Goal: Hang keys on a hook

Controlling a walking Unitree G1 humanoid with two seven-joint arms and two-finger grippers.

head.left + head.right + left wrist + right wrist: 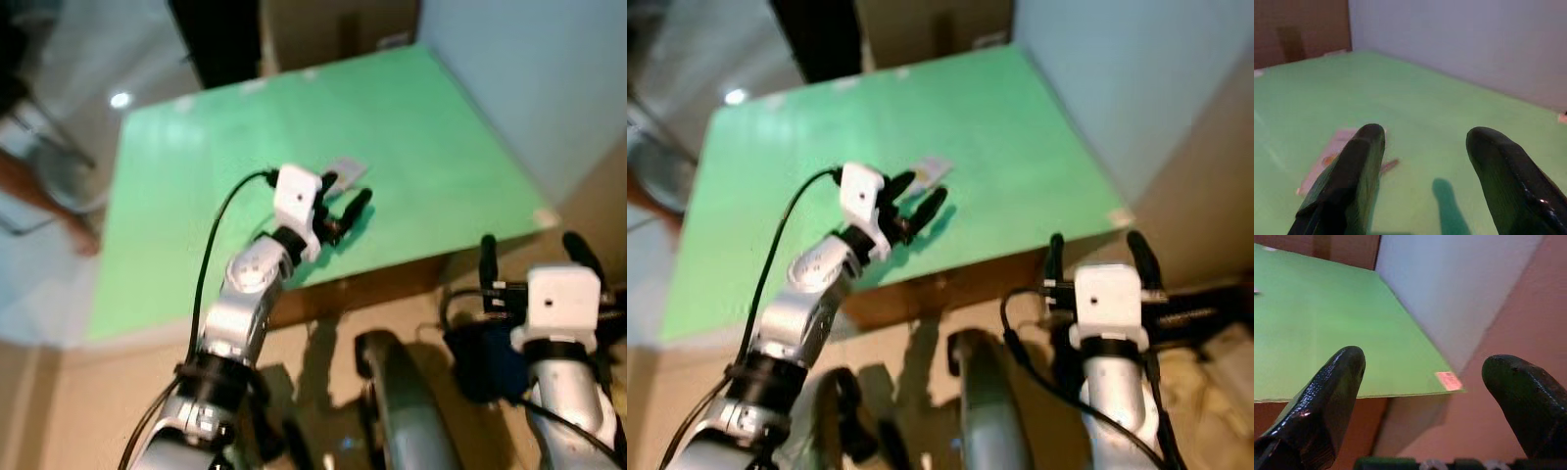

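Note:
A small pale flat tag [345, 172] lies on the green table [245, 127]; it is blurred, and I cannot make out keys on it. In the left wrist view the tag [1332, 152] sits just beyond one finger, with a small reddish piece [1388, 165] beside it. My left gripper [343, 201] hovers low over the table right by the tag, open and holding nothing. My right gripper [534, 255] is open and holding nothing, off the table below its near right corner, with its fingertips [1347, 364] pointing toward the table edge.
A blue-grey wall [529, 78] runs along the table's right side. A small sticker [1448, 380] marks the near right corner. A person's limb [39, 191] and chair legs are at the far left. A dark opening [216, 39] stands behind the table.

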